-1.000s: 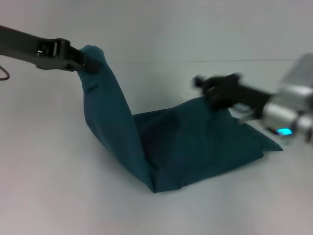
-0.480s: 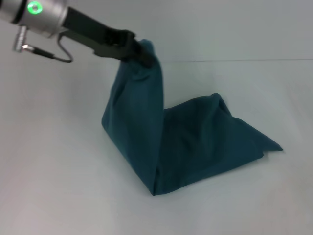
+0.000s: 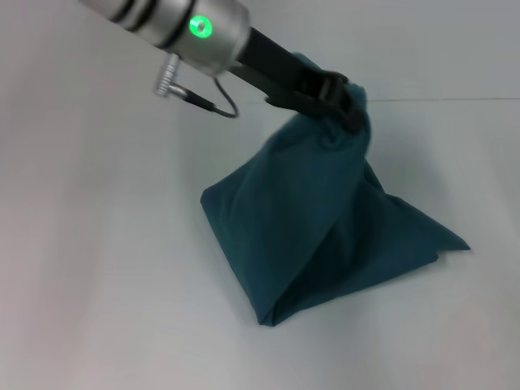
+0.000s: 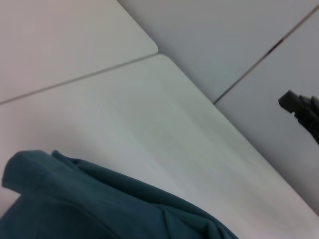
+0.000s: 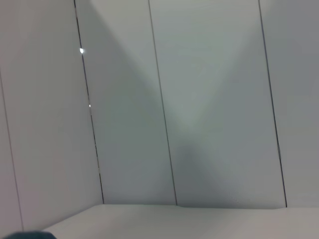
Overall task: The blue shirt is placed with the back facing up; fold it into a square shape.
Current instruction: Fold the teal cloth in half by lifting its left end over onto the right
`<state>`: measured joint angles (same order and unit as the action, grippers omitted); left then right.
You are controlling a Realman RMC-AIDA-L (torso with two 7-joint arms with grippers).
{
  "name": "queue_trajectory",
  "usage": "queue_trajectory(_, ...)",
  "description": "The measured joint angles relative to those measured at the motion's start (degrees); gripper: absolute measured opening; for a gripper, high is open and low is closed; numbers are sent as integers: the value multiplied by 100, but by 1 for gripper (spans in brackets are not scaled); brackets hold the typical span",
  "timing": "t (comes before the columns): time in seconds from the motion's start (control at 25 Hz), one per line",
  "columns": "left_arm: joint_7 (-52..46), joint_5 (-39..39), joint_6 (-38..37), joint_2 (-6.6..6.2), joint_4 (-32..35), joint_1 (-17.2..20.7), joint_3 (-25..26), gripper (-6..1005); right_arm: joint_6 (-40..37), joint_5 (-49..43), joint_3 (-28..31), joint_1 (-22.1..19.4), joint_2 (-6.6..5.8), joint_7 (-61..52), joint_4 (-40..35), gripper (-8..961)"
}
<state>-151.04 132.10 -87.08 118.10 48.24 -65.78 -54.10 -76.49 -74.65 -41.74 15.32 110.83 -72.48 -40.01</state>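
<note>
The blue shirt (image 3: 325, 227) lies in a bunched heap on the white table (image 3: 106, 284), with one part pulled up into a peak. My left gripper (image 3: 351, 104) is shut on that raised part and holds it above the middle of the heap. The arm reaches in from the upper left. In the left wrist view the shirt's fabric (image 4: 94, 204) hangs over the table top. My right gripper is out of the head view. The right wrist view shows only a panelled wall and a strip of table.
The white table's far edge (image 3: 455, 99) meets a pale wall behind the shirt. A dark object (image 4: 304, 112) shows far off in the left wrist view. A cable loop (image 3: 203, 101) hangs under the left arm.
My left gripper has carried the raised part of the shirt to the right, over the rest of the heap. The right arm, in view a second ago, has left the head view.
</note>
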Motion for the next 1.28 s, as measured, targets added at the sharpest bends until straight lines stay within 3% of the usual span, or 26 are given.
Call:
queue_trajectory(0.08, -89, 0, 269, 126, -70, -41, -208, 128, -37, -13, 10, 0, 0, -3, -1, -1)
queue_trajectory(0.28, -280, 3, 871, 288, -202, -85, -515, 138, -142, -18, 18, -6, -2, -6, -4, -1)
queue_trajectory(0.6, -335, 8, 1288, 301, -228, -160, -573, 154, -150, -23, 55, -5, -1, -3, -6, -1)
queue_trajectory(1.0, 42, -102, 1558, 610, -361, -177, -901, 173, -134, -32, 185, 7, 11, 1, -8, -1)
queue_trajectory(1.28, 199, -584, 1448, 584, -534, -177, -1015, 187, -71, -38, 372, 7, 41, -2, -3, -1)
